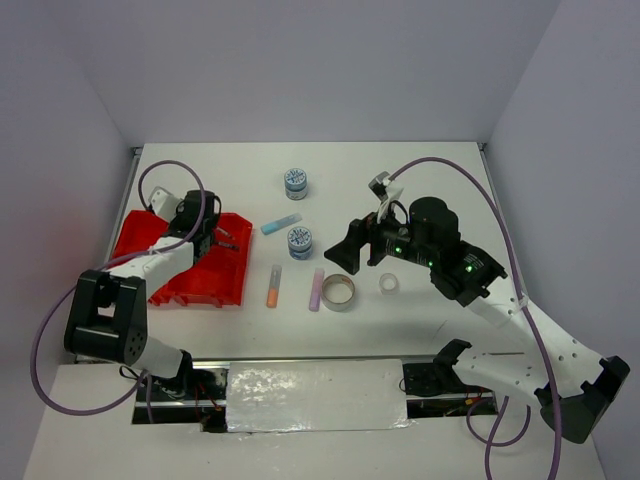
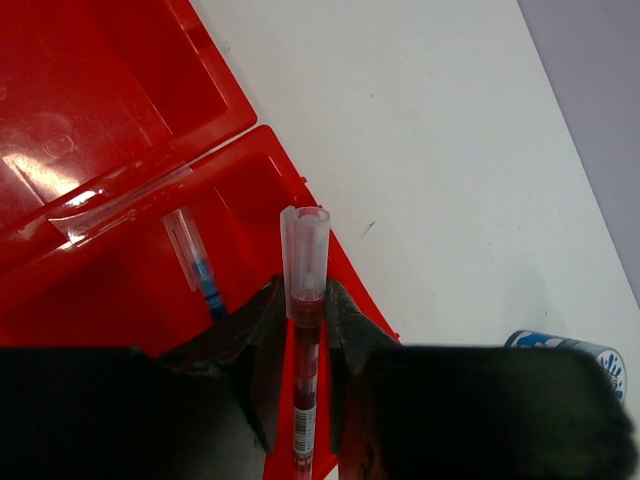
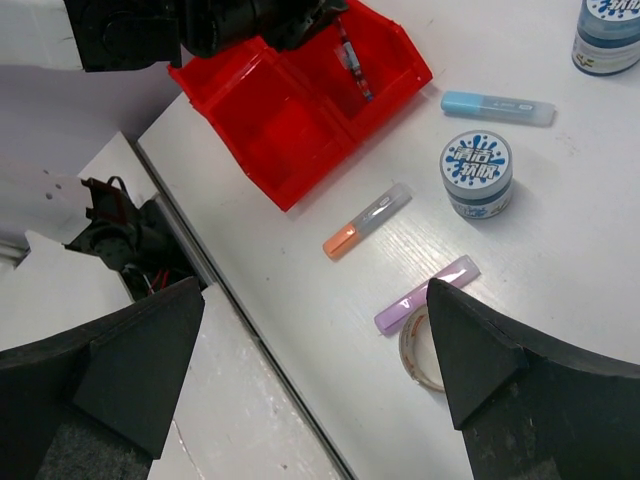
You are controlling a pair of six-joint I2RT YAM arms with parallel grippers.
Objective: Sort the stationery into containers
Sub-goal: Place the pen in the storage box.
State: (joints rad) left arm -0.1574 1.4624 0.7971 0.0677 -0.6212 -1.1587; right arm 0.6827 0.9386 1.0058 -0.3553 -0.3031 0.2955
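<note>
While the left arm bends forward from its base with the wrist turned down, the left gripper (image 2: 303, 300) hangs over the far right compartment of the red tray (image 1: 225, 277). Its fingers (image 2: 262, 342) closely flank the red pen (image 2: 305, 250), which sits between them with its clear cap pointing away. Thin slivers of red show on either side of the barrel, so I cannot tell whether the pads press on it. The teal pen (image 2: 203, 272) lies on the floor of that same compartment. The right arm stretches in from the right side with its elbow raised. The right gripper (image 3: 315, 335) hovers over the white table (image 1: 420, 180), its fingers (image 3: 140, 370) spread wide with nothing between them.

Print runs along the red pen's barrel, too small to read. The far tub (image 1: 295, 181) and the near tub (image 1: 299, 239) each carry a white lid with a blue splash and characters I cannot make out.

On the table lie several items:
- the light-blue stick (image 1: 281, 223)
- the orange stick (image 1: 272, 286), half clear
- the lilac stick (image 1: 317, 289)
- the grey tape ring (image 1: 338, 292), just beside the lilac stick
- the clear tape ring (image 1: 389, 284)
</note>
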